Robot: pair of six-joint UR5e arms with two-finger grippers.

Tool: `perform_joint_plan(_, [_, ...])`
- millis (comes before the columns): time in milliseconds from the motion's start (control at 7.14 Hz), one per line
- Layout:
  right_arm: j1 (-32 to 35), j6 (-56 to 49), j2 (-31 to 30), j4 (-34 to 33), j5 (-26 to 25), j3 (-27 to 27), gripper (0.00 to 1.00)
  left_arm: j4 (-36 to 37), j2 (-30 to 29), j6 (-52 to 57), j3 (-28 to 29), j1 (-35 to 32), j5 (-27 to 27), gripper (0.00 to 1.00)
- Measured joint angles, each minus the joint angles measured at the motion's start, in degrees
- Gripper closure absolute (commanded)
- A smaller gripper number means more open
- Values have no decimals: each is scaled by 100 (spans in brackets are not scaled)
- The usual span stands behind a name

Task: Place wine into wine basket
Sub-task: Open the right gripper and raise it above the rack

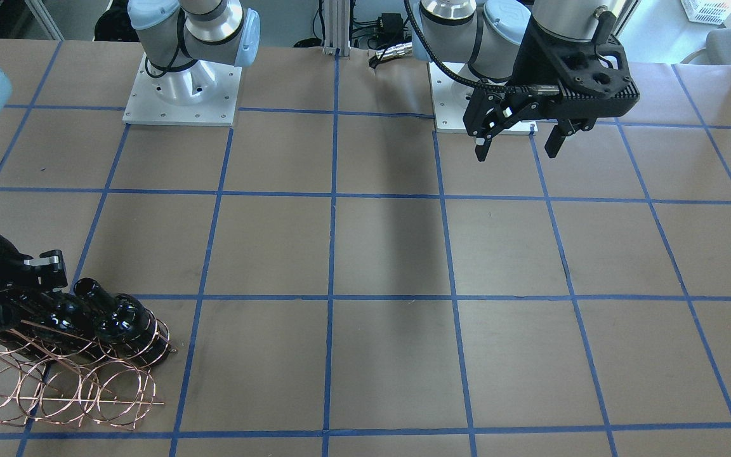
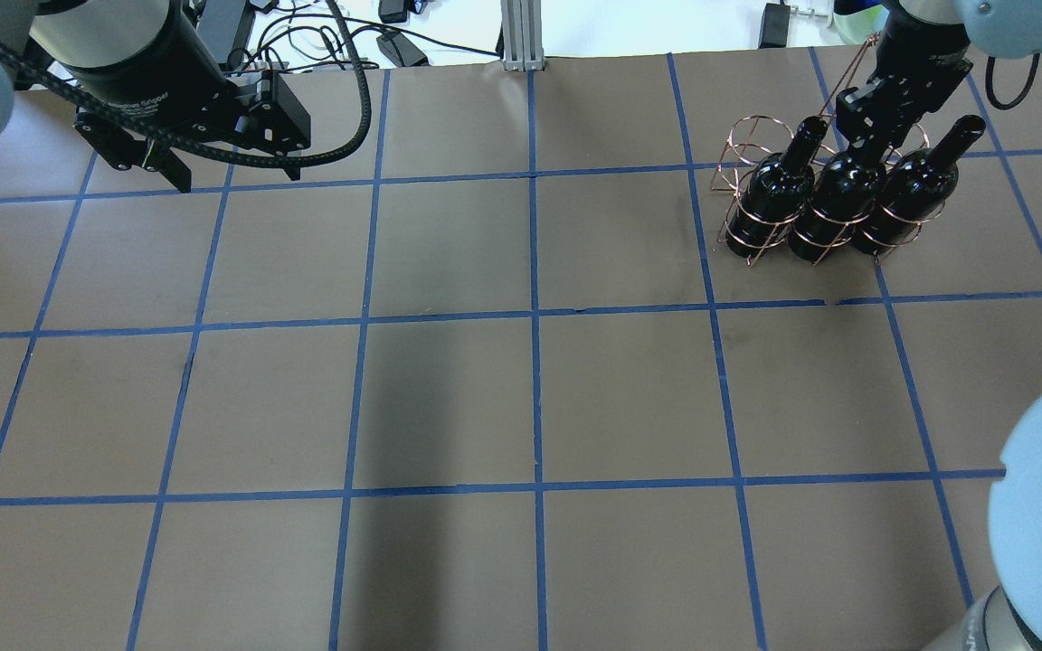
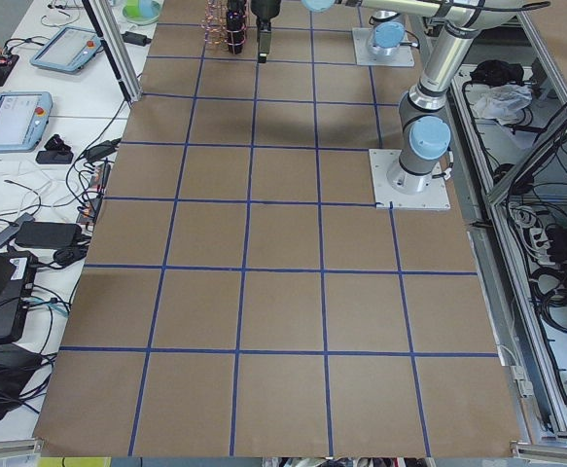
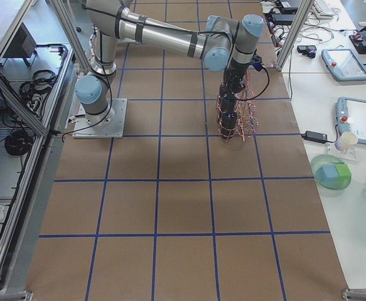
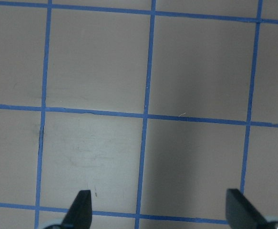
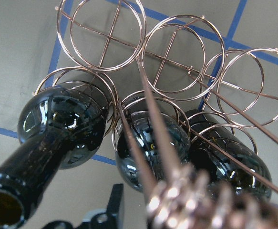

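**Three bottles upright in the copper rack, right gripper over the middle one**

In the overhead view the wine basket point(image 2: 761, 136) stood at about 2 o'clock on the table point(image 2: 449, 398). Its row of rings nearer the robot held three dark bottles, each upright in its own ring. These were the middle wine bottle point(image 2: 839, 192), its neighbour at 9 o'clock point(image 2: 770, 185) and its neighbour at 3 o'clock point(image 2: 910, 185), shoulders just beside one another. Through the far row of rings the brown paper showed.

The right gripper point(image 2: 869, 136) hung directly over the middle wine bottle and covered its neck, while both neighbours' necks stood free on either side. In the right wrist view one dark finger point(image 6: 114, 205) showed. The blurred twisted handle point(image 6: 186, 200) hid the rest, so it could not be told whether the jaws pinched the neck or stood apart from it. They seemed to sit around it.

The left gripper point(image 1: 518, 152) hovered above the table at about 10 o'clock, well apart from the basket. Its jaws were spread wide, with only taped paper between them.
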Motion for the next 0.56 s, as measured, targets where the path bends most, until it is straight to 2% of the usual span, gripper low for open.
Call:
perform_joint_plan(280, [0, 32, -197, 34, 21, 5, 1, 0, 0, 2, -5, 0, 2, 0])
perform_joint_plan(560, [1, 320, -745, 375, 61, 12, 1, 0, 6, 0, -21, 0, 6, 0])
